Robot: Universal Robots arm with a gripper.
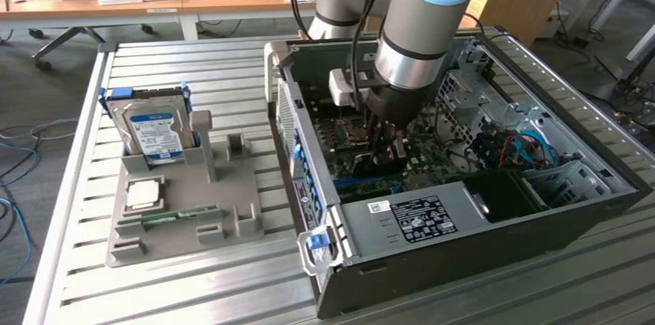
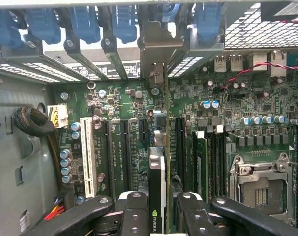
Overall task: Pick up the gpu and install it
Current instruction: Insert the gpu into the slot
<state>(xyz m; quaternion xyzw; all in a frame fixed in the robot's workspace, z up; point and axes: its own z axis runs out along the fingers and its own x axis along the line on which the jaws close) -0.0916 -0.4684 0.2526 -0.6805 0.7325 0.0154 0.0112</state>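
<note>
The gpu (image 2: 156,172) is gripped edge-on by the end effector (image 2: 161,209) over the motherboard (image 2: 227,98) — insertion appears in hand, with square slot alignment called for.

arm (image 1: 425,3): near-vertical, reaching straight down from above | wrist (image 1: 407,64): pointed downward | gripper (image 1: 387,155): low, black fingers (image 2: 134,211) drawn in on both faces of the gpu (image 2: 157,169), clamping it edge-on

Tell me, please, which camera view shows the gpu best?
The wrist view: the gpu sits edge-on in the gripper, its silver bracket at the rear slots. In the exterior view the gripper hides most of it inside the computer case.
</note>
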